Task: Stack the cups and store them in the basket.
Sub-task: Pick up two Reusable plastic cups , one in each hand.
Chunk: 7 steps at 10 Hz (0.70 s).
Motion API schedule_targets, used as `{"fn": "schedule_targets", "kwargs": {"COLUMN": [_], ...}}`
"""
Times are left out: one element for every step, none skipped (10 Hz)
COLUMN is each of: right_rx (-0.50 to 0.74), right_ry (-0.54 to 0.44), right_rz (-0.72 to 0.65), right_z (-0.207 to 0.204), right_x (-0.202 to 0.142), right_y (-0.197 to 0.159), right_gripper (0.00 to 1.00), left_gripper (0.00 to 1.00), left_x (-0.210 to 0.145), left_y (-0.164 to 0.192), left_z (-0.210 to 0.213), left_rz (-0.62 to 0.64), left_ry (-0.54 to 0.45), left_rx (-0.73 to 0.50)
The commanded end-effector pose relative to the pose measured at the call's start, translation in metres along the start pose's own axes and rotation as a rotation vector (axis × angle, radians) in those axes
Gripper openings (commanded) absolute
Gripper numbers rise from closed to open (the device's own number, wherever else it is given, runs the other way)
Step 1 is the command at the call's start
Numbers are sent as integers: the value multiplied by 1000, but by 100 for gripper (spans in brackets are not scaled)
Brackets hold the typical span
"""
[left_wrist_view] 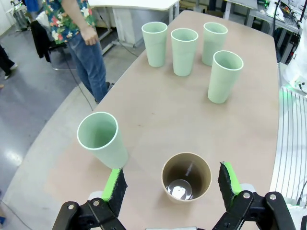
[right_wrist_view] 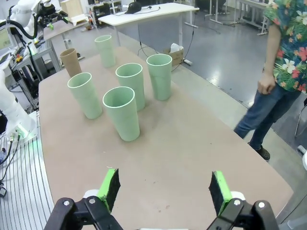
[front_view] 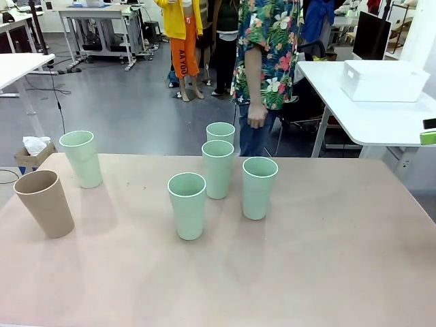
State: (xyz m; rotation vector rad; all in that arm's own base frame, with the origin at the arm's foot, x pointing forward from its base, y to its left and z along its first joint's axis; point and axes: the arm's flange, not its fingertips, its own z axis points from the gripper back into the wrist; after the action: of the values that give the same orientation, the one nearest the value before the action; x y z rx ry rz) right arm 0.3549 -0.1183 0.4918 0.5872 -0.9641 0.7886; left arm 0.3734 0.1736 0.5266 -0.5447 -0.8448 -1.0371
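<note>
From the front, all six cups stand apart, nothing stacked yet; the basket waits well off on a side table. My left gripper hangs spread, tilted towards the tan cup (my likely first pick: descend, close). My right gripper, spread too, faces the mint cups.

A glossy grey floor stretches beyond the far edge of the pale pinkish-tan desk. Off the desk's far right corner stands a white table, with a dark monitor behind it. Another white table sits at far left, and a metal-legged workbench stands farther back. A cardboard box rests on the floor by the desk's far left corner.
</note>
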Motion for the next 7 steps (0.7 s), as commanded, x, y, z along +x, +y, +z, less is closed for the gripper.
{"fn": "schedule_targets", "kwargs": {"right_rx": [1,1,1,1,1,1,1], "right_ry": [-31,-31,-31,-31,-31,-31,-31], "right_rz": [26,26,26,26,26,26,26], "right_z": [-1,-1,-1,-1,-1,-1,-1], "right_x": [2,2,2,2,2,2,2], "right_y": [-4,-4,-4,-4,-4,-4,-4], "right_gripper": [100,100,100,100,100,100,100], "left_gripper": [100,100,100,100,100,100,100], "left_x": [0,0,0,0,0,0,0], "left_y": [0,0,0,0,0,0,0], "left_z": [0,0,0,0,0,0,0], "left_rz": [-8,-8,-8,-8,-8,-8,-8], "left_ry": [-14,-14,-14,-14,-14,-14,-14], "left_rx": [-4,-4,-4,-4,-4,-4,-4]}}
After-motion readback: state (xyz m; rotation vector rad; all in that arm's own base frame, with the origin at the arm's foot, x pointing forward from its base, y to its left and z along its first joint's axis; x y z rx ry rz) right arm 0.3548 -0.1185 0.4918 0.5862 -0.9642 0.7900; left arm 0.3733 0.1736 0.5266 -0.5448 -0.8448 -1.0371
